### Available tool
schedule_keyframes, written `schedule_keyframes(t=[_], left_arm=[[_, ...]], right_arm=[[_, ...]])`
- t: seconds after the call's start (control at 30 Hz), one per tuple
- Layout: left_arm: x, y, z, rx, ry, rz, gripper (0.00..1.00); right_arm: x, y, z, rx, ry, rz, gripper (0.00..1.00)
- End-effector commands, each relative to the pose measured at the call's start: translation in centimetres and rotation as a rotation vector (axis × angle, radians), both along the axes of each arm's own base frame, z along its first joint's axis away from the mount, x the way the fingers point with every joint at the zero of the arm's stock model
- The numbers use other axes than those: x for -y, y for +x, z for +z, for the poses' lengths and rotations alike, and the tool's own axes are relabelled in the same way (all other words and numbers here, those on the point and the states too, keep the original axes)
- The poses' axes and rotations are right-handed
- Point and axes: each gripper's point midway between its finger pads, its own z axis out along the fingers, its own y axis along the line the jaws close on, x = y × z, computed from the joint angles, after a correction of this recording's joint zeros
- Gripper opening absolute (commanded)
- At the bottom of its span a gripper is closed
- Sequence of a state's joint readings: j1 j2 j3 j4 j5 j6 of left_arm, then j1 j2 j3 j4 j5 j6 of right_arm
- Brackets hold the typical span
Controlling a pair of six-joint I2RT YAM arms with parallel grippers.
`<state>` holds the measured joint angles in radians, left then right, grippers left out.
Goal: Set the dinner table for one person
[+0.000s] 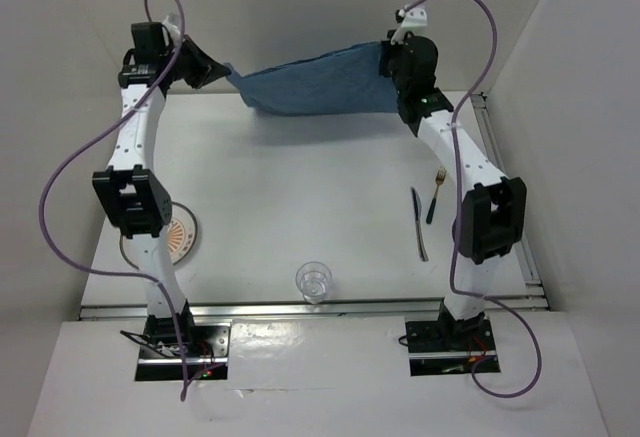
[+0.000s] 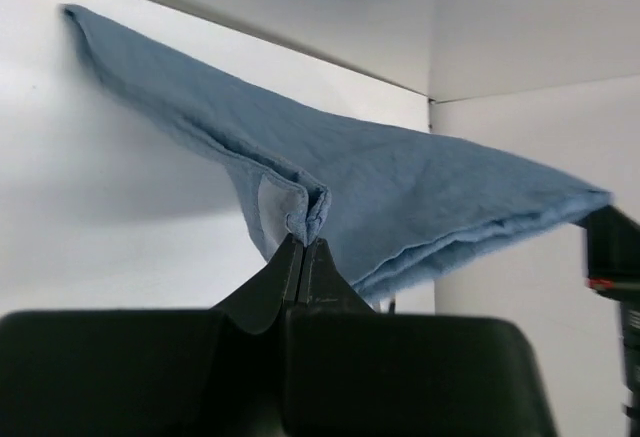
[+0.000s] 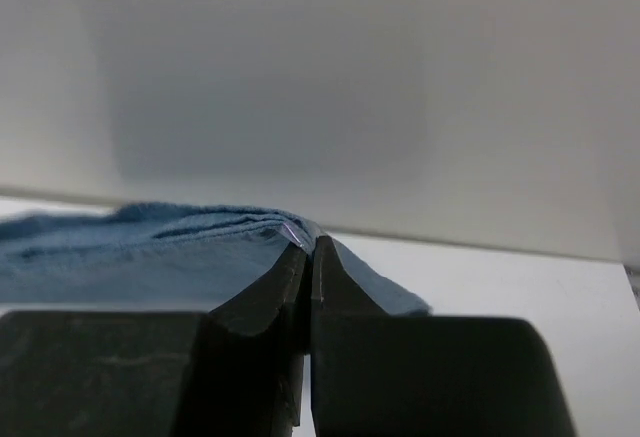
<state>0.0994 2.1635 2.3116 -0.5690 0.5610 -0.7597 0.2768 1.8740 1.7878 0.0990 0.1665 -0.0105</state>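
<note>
— Where are the jaws?
— I see both at twelve o'clock, left jaws clamped on one placemat (image 1: 315,82) corner, right jaws on the other; the white surface (image 1: 300,187) lies beneath, cloth sagging between them.

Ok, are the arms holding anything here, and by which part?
Yes, the blue cloth placemat, stretched in the air between both arms. The left jaws are shut on a folded corner at its left end, the right jaws on the edge of its right end.
</note>
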Motion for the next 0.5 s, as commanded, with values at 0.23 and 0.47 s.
schedule_keyframes(t=[0.23, 0.47], left_arm=[[-2.2, -12.8, -2.1, -0.031, 0.03, 0.006, 0.0], [-5.2, -22.9, -12.7, -0.317, 0.111, 0.142, 0.84]], right_arm=[[1.5, -12.1, -8.1, -0.153, 0.041, 0.072, 0.0], [-0.4, -22.7, -12.1, -0.362, 0.171, 0.137, 1.0]])
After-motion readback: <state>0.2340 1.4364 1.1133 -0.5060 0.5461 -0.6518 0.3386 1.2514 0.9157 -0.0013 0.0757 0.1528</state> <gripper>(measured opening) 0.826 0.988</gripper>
